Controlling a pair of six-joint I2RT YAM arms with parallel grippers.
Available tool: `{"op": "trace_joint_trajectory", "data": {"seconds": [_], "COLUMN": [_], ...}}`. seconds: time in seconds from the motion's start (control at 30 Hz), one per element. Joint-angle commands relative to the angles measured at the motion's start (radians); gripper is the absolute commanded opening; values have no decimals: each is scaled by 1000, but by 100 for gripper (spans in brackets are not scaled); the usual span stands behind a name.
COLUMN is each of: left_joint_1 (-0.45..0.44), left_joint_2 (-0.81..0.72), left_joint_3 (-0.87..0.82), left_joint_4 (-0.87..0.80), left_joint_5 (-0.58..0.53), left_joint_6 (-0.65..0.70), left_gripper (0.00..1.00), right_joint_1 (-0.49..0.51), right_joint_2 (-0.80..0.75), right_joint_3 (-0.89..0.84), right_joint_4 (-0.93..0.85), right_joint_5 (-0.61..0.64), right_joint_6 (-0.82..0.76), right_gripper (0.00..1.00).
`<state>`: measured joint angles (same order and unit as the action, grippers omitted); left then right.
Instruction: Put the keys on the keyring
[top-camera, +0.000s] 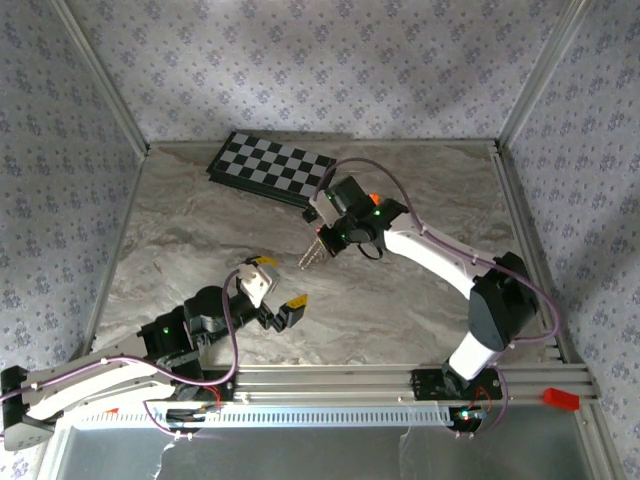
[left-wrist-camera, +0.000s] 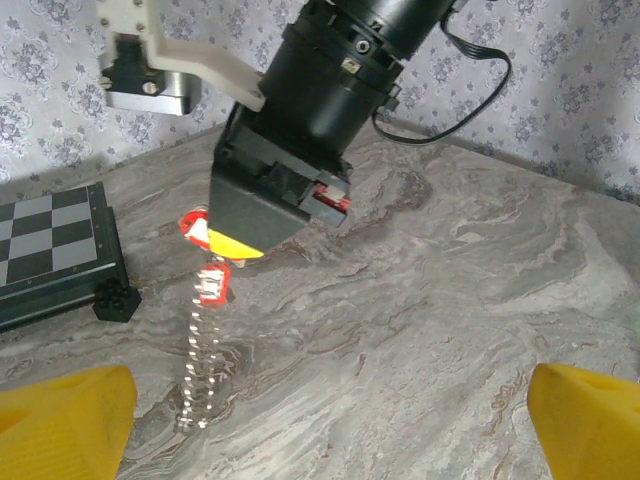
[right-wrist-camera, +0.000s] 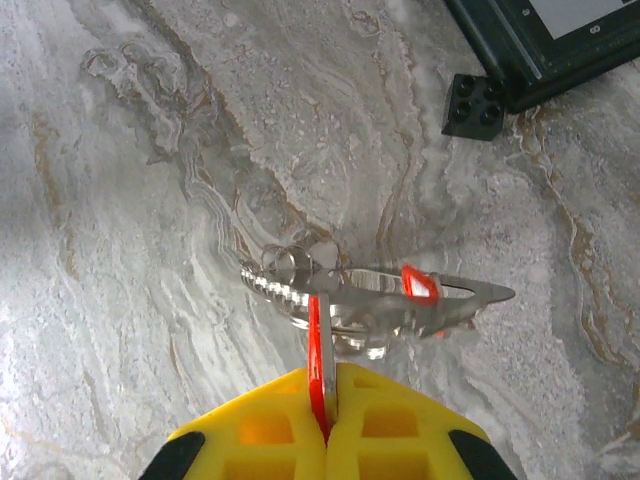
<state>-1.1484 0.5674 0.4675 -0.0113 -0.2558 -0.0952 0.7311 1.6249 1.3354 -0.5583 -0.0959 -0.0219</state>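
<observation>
Setting: a grey marbled table (top-camera: 200, 230) is standing inside walls papered with a small floral print. A chequered board (top-camera: 270, 166) is lying at the far middle, with a small black block (right-wrist-camera: 473, 105) sitting just beside its corner.

Right gripper (top-camera: 321, 243): is reaching over the table's centre, pointing down. Its yellow fingers (right-wrist-camera: 390, 440) are pressing together on a red key (right-wrist-camera: 315, 355), which is being held edge-on.

Keyring (right-wrist-camera: 470, 293): a silver loop is hanging just below those fingers, against the held key.

Second red key (left-wrist-camera: 213, 283): is dangling under the right gripper, at the top of the chain (left-wrist-camera: 200, 370).

Chain: is hanging down toward the table; whether its lower end is touching cannot be told.

Left gripper (top-camera: 279, 291): is hovering near and left of the right one, its jaws standing wide apart and holding nothing.
</observation>
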Motion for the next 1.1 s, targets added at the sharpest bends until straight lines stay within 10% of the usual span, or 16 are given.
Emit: {"op": "trace_joint_trajectory", "data": {"seconds": [0.0,1.07], "left_joint_1": [-5,-5], "left_joint_2": [-17,25], "left_joint_3": [2,-24], "left_joint_4": [16,88], "left_joint_5": [-20,9], "left_joint_6": [12,-27], "left_gripper": [99,99], "right_joint_1": [-6,2], "right_joint_2": [-58,-230], "right_joint_3": [-42,-347], "right_joint_4": [-4,11], "right_joint_5": [-10,-36], "right_joint_6": [2,90], "right_gripper": [0,0]}}
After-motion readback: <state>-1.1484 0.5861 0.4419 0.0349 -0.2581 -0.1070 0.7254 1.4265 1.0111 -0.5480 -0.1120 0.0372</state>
